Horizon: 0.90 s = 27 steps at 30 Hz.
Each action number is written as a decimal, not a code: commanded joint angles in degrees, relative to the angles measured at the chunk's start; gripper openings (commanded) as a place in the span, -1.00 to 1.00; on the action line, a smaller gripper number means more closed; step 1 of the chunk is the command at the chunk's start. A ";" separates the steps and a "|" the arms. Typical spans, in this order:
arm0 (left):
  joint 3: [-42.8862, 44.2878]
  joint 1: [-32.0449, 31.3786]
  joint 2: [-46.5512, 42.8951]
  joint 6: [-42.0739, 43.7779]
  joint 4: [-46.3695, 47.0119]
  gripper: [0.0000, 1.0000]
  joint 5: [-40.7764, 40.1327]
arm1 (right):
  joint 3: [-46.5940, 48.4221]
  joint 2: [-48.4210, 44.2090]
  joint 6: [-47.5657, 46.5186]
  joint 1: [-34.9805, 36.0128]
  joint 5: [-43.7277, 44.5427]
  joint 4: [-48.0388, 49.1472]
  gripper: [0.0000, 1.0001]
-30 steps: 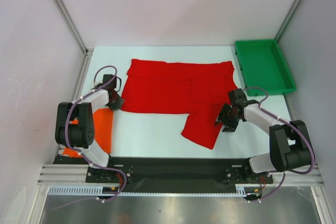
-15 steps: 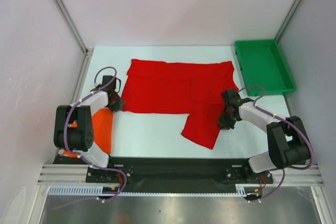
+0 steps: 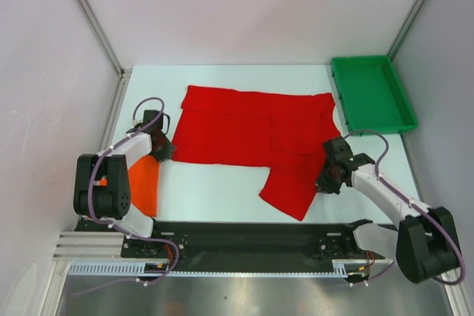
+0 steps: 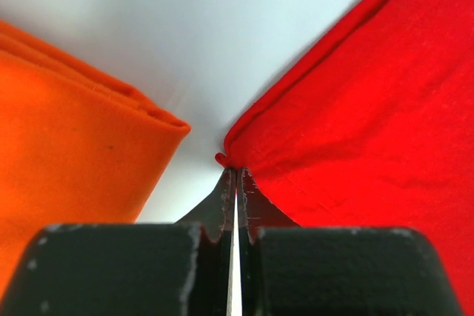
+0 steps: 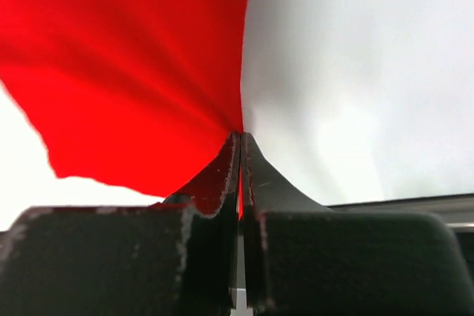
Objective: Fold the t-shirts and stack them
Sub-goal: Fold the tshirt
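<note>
- Top view: the red shirt (image 3: 252, 131) lies spread across the middle of the table (image 3: 215, 190), with one flap reaching toward the near edge.
- The orange shirt (image 3: 142, 183) lies folded at the near left, partly under the left arm and apart from the red one.
- A green tray (image 3: 370, 94) sits at the far right, just beside the red shirt's far corner.
- The left gripper (image 3: 167, 152) is at the red shirt's near left corner; the right gripper (image 3: 326, 181) is at the flap's right edge.
- Left wrist view: the left gripper (image 4: 235, 170) has its fingers pressed together on the corner of the red shirt (image 4: 355, 109), pinching the hem.
- The orange shirt (image 4: 74, 146) shows its folded corner just to the left, with a strip of bare table (image 4: 222, 35) between.
- Right wrist view: the right gripper (image 5: 240, 137) is clamped tight on the edge of the red shirt (image 5: 133, 57), and the cloth puckers toward the fingertips.
- White table (image 5: 355, 72) fills the right side.
</note>
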 commanded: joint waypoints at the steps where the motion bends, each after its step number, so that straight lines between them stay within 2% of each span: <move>1: -1.70 -0.11 -3.27 1.41 0.30 -1.00 0.52 | -1.05 -4.48 -1.63 0.24 -0.99 -6.04 -1.00; 7: -5.30 -0.11 -8.80 1.06 -0.93 -1.00 0.52 | -1.32 -6.69 -1.19 0.33 -2.75 -7.63 -1.00; 15: -4.44 -0.20 -12.06 1.58 -3.13 -0.99 0.61 | 1.75 -10.20 -0.75 0.33 -4.60 -10.53 -1.00; 20: 0.39 -0.90 -11.80 2.46 -4.80 -0.99 -0.18 | 7.81 -8.02 -3.29 -1.60 -3.54 -11.50 -1.00; 27: 9.88 -2.13 -6.54 2.81 -5.33 -1.00 -0.88 | 17.83 1.56 -8.48 -8.45 -5.03 -10.97 -1.00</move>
